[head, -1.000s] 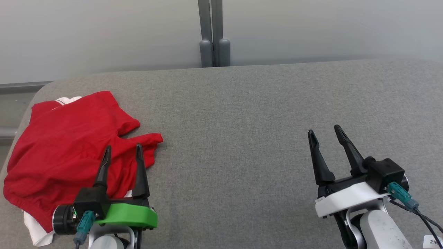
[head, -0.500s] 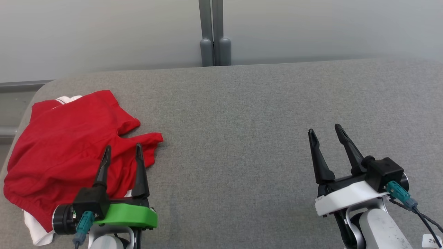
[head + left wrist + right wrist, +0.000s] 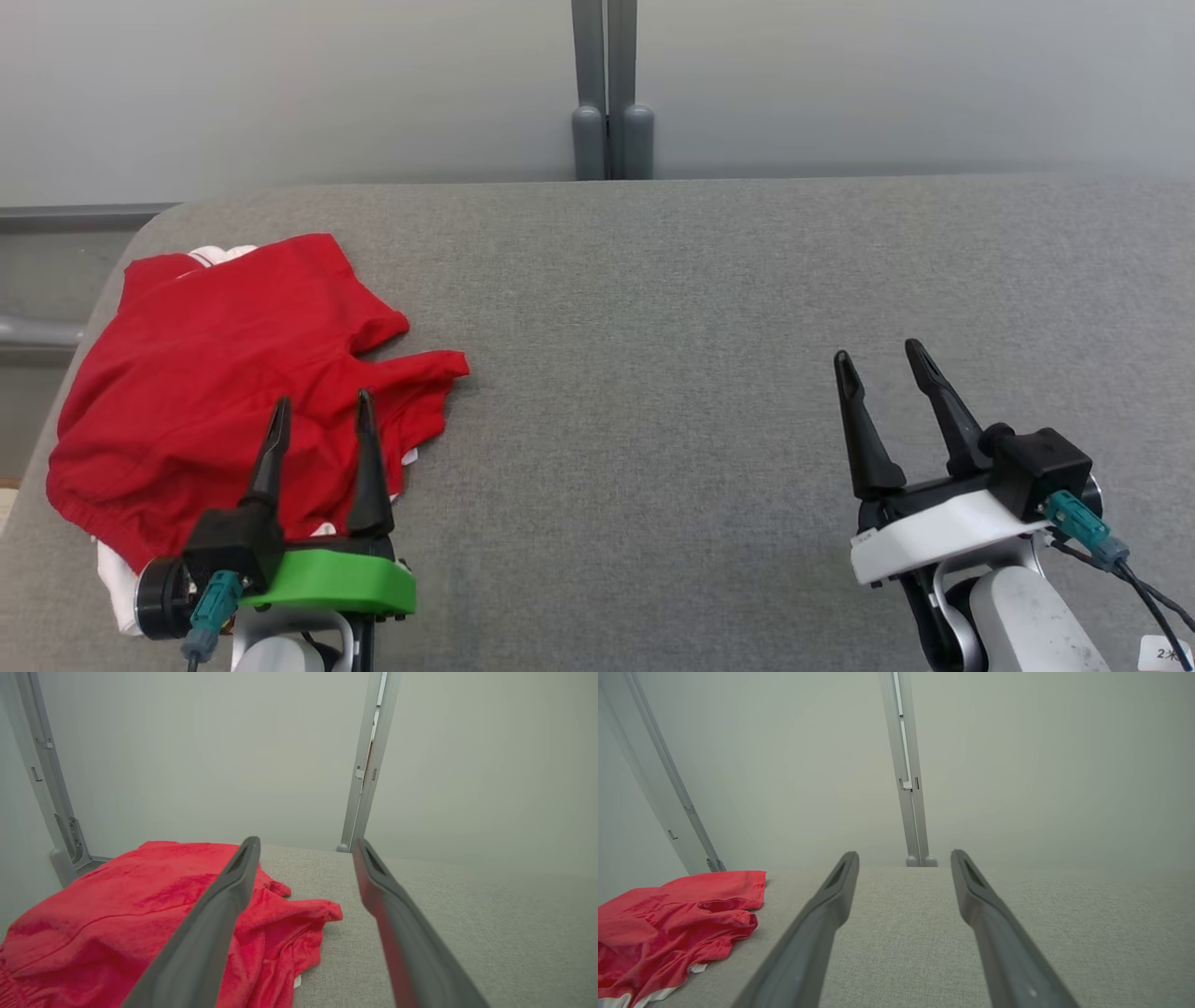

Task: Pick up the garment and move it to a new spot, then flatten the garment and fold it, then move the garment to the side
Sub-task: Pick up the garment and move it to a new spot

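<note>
Grey table (image 3: 672, 280) bears garment (image 3: 224, 373) at left edge; left gripper (image 3: 321, 399), right gripper (image 3: 878, 350) wide.

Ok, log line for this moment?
phase: pre-grasp | garment: crumpled, table left | left hand: open, near garment | right hand: open, empty

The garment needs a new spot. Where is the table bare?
Bare grey table runs from the red garment across to the right tool, and back to the wall post. Crowded: the left end, where the garment lies with the left tool at its near edge.
</note>
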